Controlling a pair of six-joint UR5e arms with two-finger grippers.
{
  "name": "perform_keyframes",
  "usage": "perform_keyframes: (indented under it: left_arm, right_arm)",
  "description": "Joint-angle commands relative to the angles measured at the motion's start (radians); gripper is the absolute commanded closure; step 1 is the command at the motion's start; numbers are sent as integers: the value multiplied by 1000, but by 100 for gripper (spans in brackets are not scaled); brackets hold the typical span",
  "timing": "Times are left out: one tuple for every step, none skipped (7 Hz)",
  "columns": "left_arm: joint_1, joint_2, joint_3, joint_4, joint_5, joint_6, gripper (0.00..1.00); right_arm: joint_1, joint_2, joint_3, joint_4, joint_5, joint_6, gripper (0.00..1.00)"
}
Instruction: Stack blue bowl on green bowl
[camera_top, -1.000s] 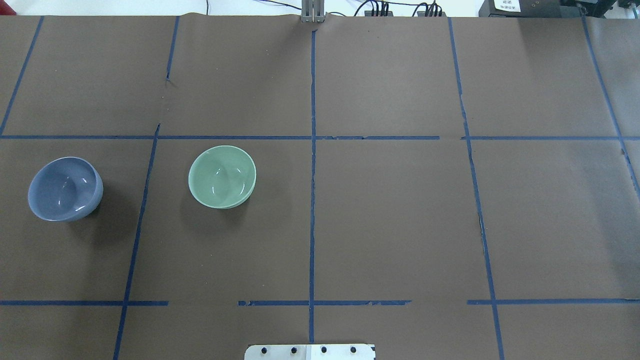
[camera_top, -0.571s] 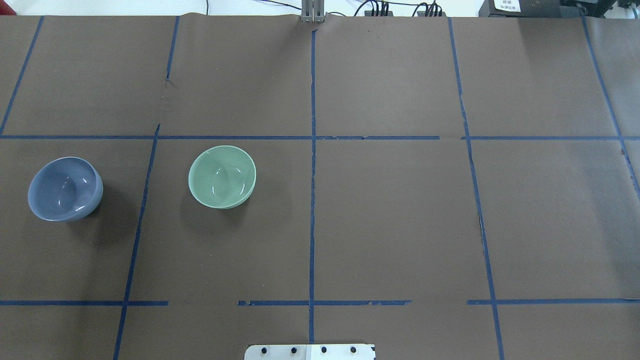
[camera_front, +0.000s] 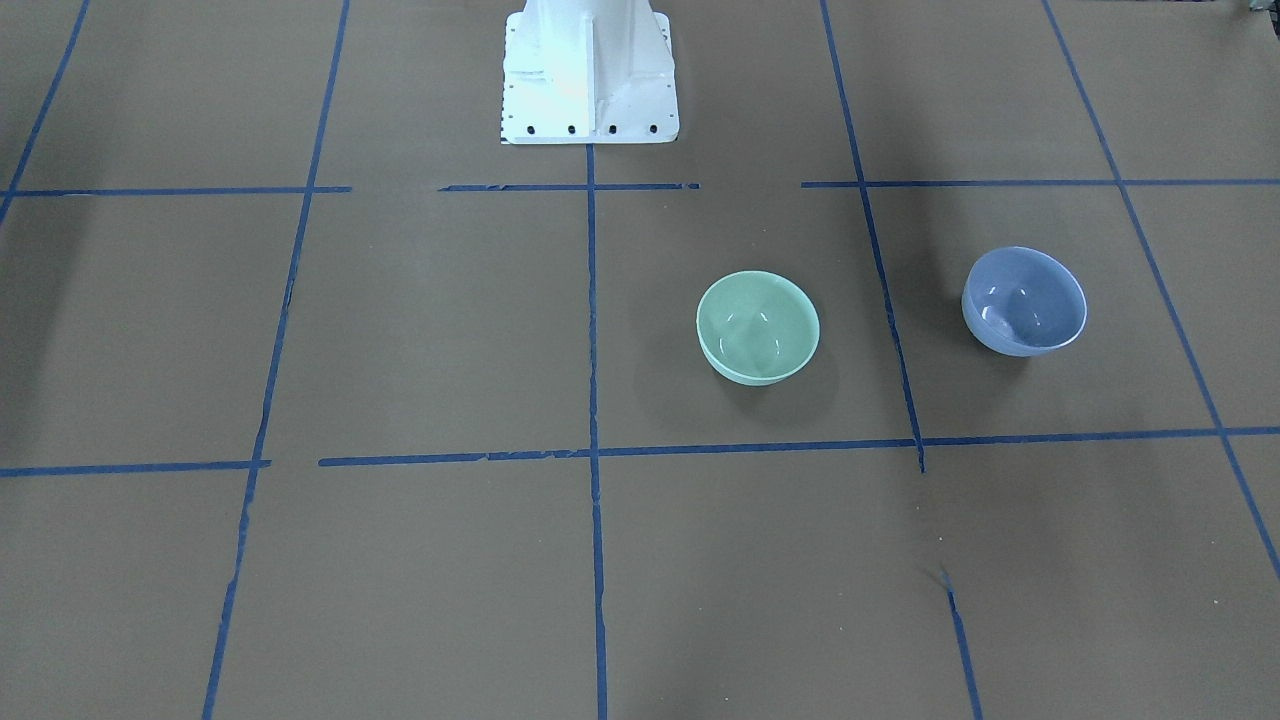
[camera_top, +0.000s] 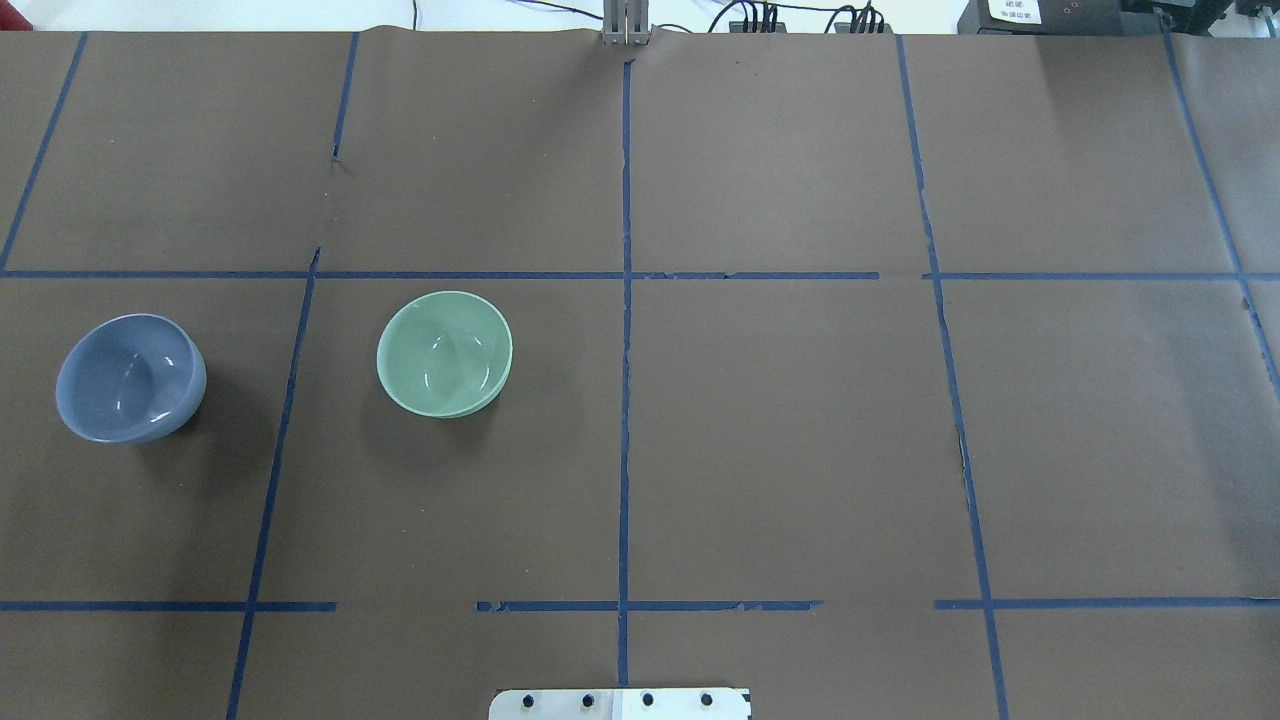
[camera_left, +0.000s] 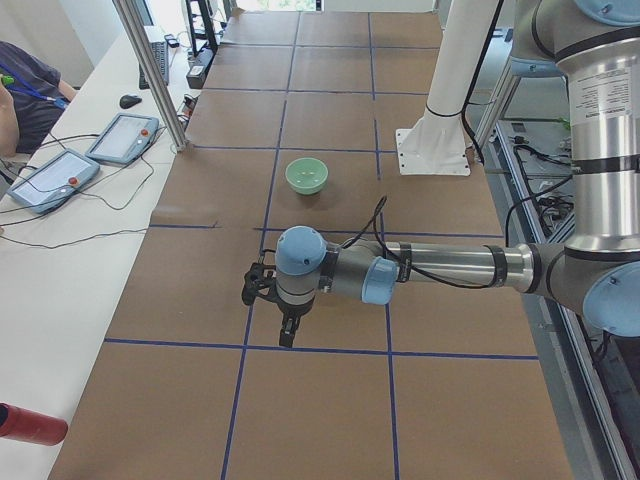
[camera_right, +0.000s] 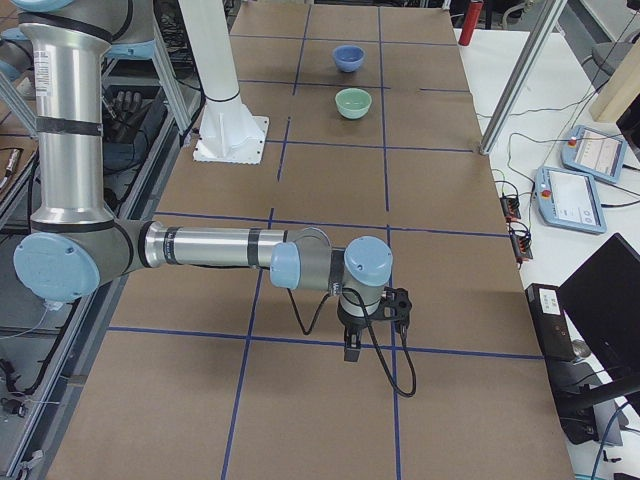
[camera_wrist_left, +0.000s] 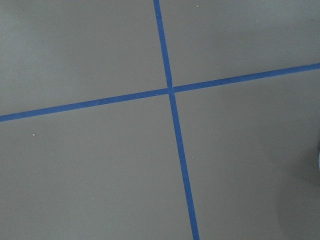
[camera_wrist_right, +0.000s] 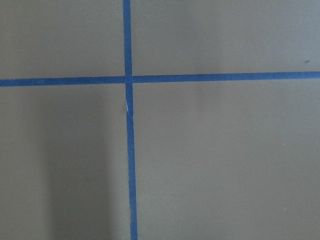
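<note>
The blue bowl (camera_top: 130, 377) stands upright and empty at the table's left in the overhead view. It also shows in the front view (camera_front: 1024, 301) and the right side view (camera_right: 348, 57). The green bowl (camera_top: 444, 353) stands upright and empty a short way to its right, apart from it, and also shows in the front view (camera_front: 758, 327) and both side views (camera_left: 306, 176) (camera_right: 353, 102). My left gripper (camera_left: 285, 338) hangs over the table on the camera's side of the green bowl, and its arm hides the blue bowl there. My right gripper (camera_right: 351, 350) hangs far from both bowls. I cannot tell whether either is open.
The white robot base (camera_front: 588, 70) stands at the table's robot-side edge. Blue tape lines (camera_top: 625, 400) grid the brown table cover. Teach pendants (camera_left: 125, 137) (camera_right: 585, 150) and a metal post (camera_left: 150, 70) stand along the far side, with cables beside them.
</note>
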Motion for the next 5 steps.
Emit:
perform_keyframes:
  left_arm:
    - [183, 6, -3, -220, 27, -374, 0]
    - [284, 6, 3, -302, 90, -557, 0]
    - [351, 6, 8, -363, 137, -673, 0]
    - [428, 2, 11, -415, 168, -801, 0]
    - [499, -7, 20, -430, 210, -879, 0]
  right_arm:
    - [-1, 0, 0, 0, 0, -1, 0]
    - [-1, 0, 0, 0, 0, -1, 0]
    - [1, 0, 0, 0, 0, -1, 0]
    - [1, 0, 0, 0, 0, -1, 0]
    - [-1, 0, 0, 0, 0, -1, 0]
